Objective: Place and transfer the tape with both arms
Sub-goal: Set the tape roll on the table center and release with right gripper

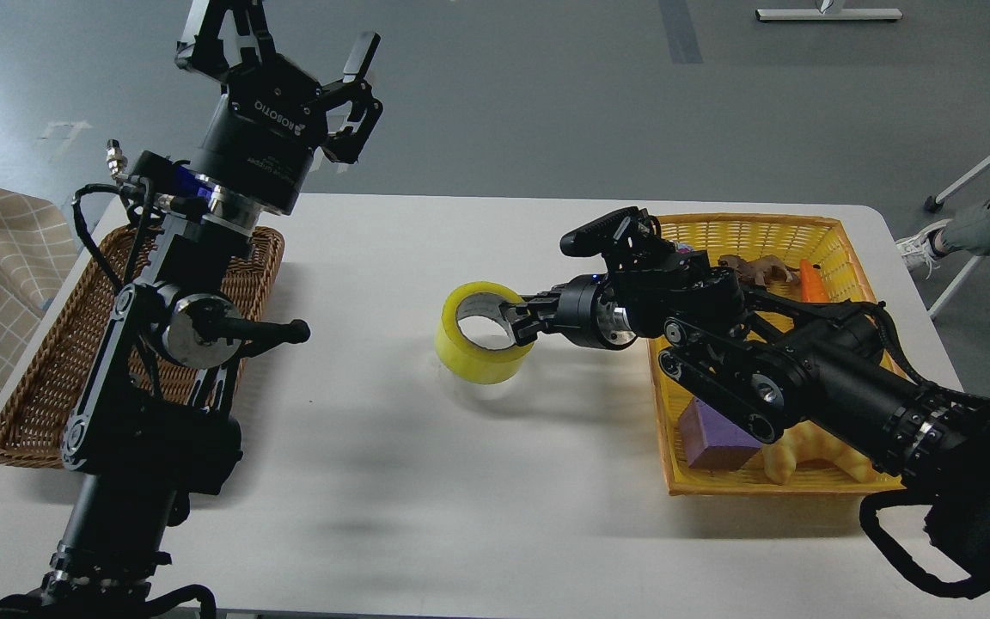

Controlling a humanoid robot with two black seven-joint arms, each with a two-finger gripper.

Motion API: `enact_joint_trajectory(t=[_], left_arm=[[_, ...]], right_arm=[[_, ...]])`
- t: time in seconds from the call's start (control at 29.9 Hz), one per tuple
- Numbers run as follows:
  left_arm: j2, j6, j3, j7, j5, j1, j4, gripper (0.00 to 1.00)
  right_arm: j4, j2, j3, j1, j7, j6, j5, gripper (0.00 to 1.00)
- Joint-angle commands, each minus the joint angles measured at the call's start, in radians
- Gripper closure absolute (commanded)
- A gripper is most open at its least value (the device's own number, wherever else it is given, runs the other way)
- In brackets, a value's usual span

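Note:
The tape (pixel 469 352), a yellow translucent roll with a grey-white core, is at the middle of the white table (pixel 426 481), at or just above its surface. My right gripper (pixel 519 325) reaches in from the right and is shut on the roll's right wall, one finger inside the core. My left gripper (pixel 284 47) is open and empty, raised high above the back left of the table, far from the tape.
A brown wicker tray (pixel 31 387) lies on the left under my left arm. A yellow basket (pixel 753 228) on the right holds a purple block (pixel 710 438), a croissant toy (pixel 791 460), a carrot toy (pixel 809 279) and a brown toy, partly hidden by my right arm.

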Motion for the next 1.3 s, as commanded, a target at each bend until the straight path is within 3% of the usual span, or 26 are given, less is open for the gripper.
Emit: enact_joint_trajectory(t=[0.0,0.27,0.7,0.77,0.84,0.94,0.97,1.07,1.27], left_arm=[[0.0,-0.001,-0.001,0.0,0.0,0.001,0.0,0.02],[0.0,-0.001,-0.001,0.0,0.0,0.011,0.0,0.02],[0.0,-0.005,-0.003,0.0,0.0,0.012,0.0,0.02],[0.0,-0.008,-0.013,0.0,0.0,0.012,0.0,0.02],[0.0,-0.009,-0.017,0.0,0.0,0.012,0.0,0.02],[0.0,-0.009,-0.017,0.0,-0.008,0.015,0.0,0.02],[0.0,-0.009,-0.018,0.0,-0.011,0.018,0.0,0.02],[0.0,-0.009,-0.018,0.0,-0.012,0.021,0.0,0.02],[0.0,-0.009,-0.018,0.0,-0.012,0.024,0.0,0.02]], right_arm=[[0.0,0.0,-0.001,-0.005,-0.002,0.002,0.0,0.83],[-0.009,0.0,-0.036,-0.04,-0.008,0.002,0.0,0.81],[-0.004,0.0,-0.032,-0.036,-0.009,-0.008,0.005,0.62],[-0.006,0.0,-0.025,-0.036,-0.013,-0.017,0.008,0.48],[-0.006,0.0,-0.018,-0.036,-0.019,-0.027,0.009,0.4],[-0.006,0.0,-0.004,-0.036,-0.028,-0.058,0.011,0.13],[-0.006,0.0,0.005,-0.036,-0.028,-0.076,0.011,0.09],[-0.001,0.0,0.045,-0.034,-0.026,-0.125,0.012,0.03],[0.028,0.0,0.137,-0.011,-0.026,-0.149,0.014,0.0]])
